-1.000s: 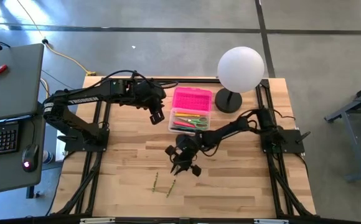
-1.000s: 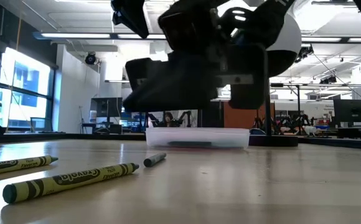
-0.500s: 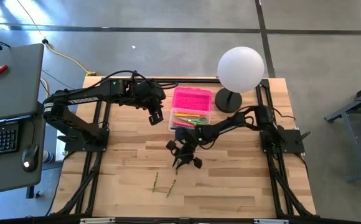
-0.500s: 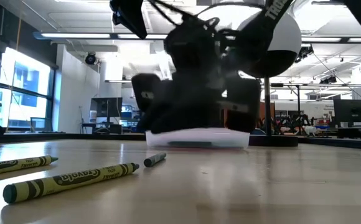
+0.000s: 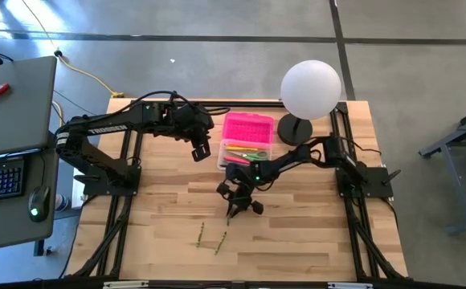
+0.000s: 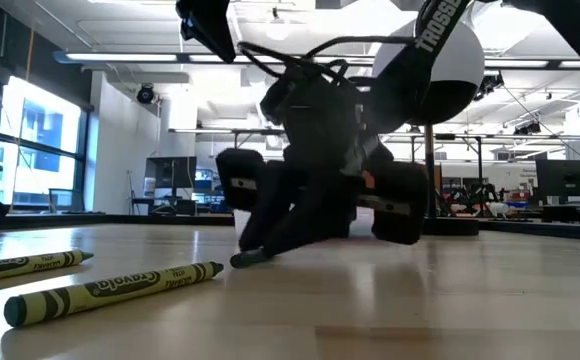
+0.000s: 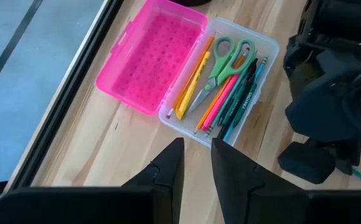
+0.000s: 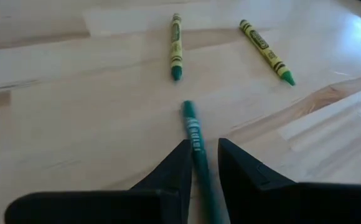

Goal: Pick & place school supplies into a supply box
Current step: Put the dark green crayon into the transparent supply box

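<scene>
Fingers of your right gripper (image 8: 202, 163) are open around a green crayon (image 8: 196, 140), its tip sticking out ahead of them on the wooden table (image 5: 297, 233); in the high view that gripper (image 5: 237, 207) sits at mid-table, just in front of the supply box (image 5: 245, 155). Ahead of it two more green crayons, one (image 8: 176, 46) and the other (image 8: 266, 51), lie apart on the bare wood. Your left gripper (image 7: 196, 163) hangs above the table beside the box with its fingers a narrow gap apart and nothing between them. The box stands open, its pink lid (image 7: 150, 55) folded flat toward the table's far edge, with the green-handled scissors (image 7: 221, 63) and several pens and pencils inside. A white globe lamp (image 5: 310, 90) stands beside the box.
</scene>
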`<action>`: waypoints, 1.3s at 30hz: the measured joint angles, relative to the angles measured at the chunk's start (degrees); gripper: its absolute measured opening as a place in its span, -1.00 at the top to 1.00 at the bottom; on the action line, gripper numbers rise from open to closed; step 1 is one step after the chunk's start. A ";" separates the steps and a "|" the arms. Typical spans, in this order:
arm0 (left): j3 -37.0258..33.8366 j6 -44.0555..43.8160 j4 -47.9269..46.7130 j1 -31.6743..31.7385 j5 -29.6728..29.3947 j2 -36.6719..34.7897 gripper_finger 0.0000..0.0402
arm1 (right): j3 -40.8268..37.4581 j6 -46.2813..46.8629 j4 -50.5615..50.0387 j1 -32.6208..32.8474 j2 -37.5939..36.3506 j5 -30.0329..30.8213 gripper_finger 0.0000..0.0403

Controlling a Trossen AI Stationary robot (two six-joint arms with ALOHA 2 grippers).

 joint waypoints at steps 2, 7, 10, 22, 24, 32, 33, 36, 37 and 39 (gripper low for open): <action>0.00 0.00 0.00 0.00 -0.11 0.00 0.44 | 0.06 -0.01 0.39 0.00 0.90 -0.53 0.71; 0.00 0.00 0.05 0.00 -0.16 0.00 0.44 | 0.09 -0.53 0.27 -0.11 1.92 -1.65 0.71; 0.00 0.00 0.05 0.00 -0.19 0.00 0.44 | 0.09 0.08 0.40 -0.09 2.13 -1.66 0.71; 0.00 0.00 0.20 0.00 -0.33 0.00 0.44 | -3.03 9.54 9.12 3.01 2.16 4.98 0.80; 0.00 0.00 0.15 0.00 -0.31 0.00 0.44 | -4.73 10.93 14.70 3.84 2.25 6.07 0.84; 0.00 -0.02 0.26 0.00 -0.31 0.00 0.44 | -8.44 16.92 22.12 5.35 2.25 11.06 0.87; 0.00 0.00 0.26 0.00 -0.31 0.00 0.44 | -8.94 17.21 22.25 5.30 2.24 11.12 0.87; 0.00 -0.02 0.26 0.00 -0.29 0.00 0.44 | -9.83 17.32 22.26 5.29 2.24 11.41 0.87; 0.00 -0.02 0.25 0.00 -0.28 0.00 0.44 | -9.93 17.34 22.28 5.29 2.24 11.46 0.88; 0.00 -0.05 0.22 0.00 -0.27 0.00 0.44 | -9.97 17.83 22.66 5.29 2.24 11.55 0.91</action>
